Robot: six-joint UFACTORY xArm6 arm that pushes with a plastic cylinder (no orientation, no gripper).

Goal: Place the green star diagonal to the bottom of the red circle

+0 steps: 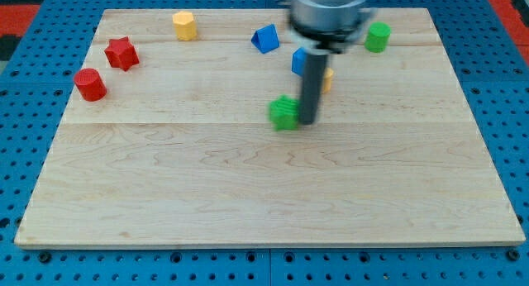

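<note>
The green star (284,112) lies near the middle of the wooden board (248,187), a little above centre. My tip (307,121) stands just to the star's right, touching or almost touching it. The red circle (90,84) is a short red cylinder near the board's left edge, far to the view's left of the star. The rod and the arm body above it are blurred.
A red star (121,53) sits just up and right of the red circle. A yellow hexagon (184,26) and a blue triangle (265,39) lie near the top edge. A blue block (299,61) and a yellow block (328,78) are partly hidden behind the rod. A green cylinder (378,36) is at top right.
</note>
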